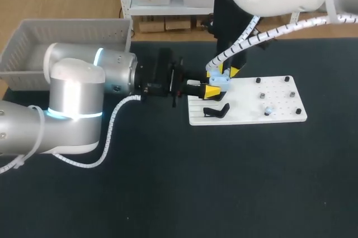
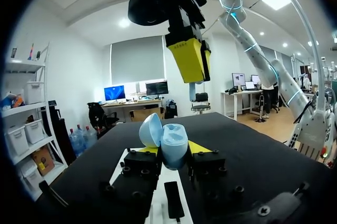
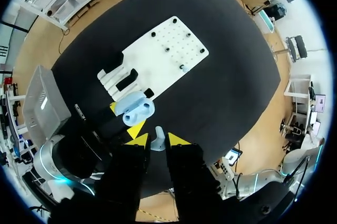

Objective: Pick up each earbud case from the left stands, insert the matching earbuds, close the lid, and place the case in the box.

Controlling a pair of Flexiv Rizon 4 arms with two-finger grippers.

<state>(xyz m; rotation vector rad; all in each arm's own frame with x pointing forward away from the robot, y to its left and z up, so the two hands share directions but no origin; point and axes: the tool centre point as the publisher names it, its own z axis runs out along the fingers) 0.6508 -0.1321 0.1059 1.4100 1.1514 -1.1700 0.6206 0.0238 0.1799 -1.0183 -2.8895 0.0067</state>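
Note:
A light blue earbud case [image 2: 174,148] stands with its lid [image 2: 149,129] open, and my left gripper [image 2: 172,151] is shut on its body from both sides. In the head view the case [image 1: 218,80] hangs over the left edge of the white board [image 1: 246,116], with my left gripper [image 1: 208,89] beside it. My right gripper [image 3: 157,140] hovers straight above the open case [image 3: 136,108], shut on a small light blue earbud [image 3: 158,142]. From the left wrist view my right gripper [image 2: 190,61] points down just over the case.
Black case stands [image 1: 216,111] sit on the board's left part, with several dark pegs and another small pale earbud [image 1: 268,110] on its right part. A grey basket [image 1: 61,37] stands at the table's far left, behind my left arm.

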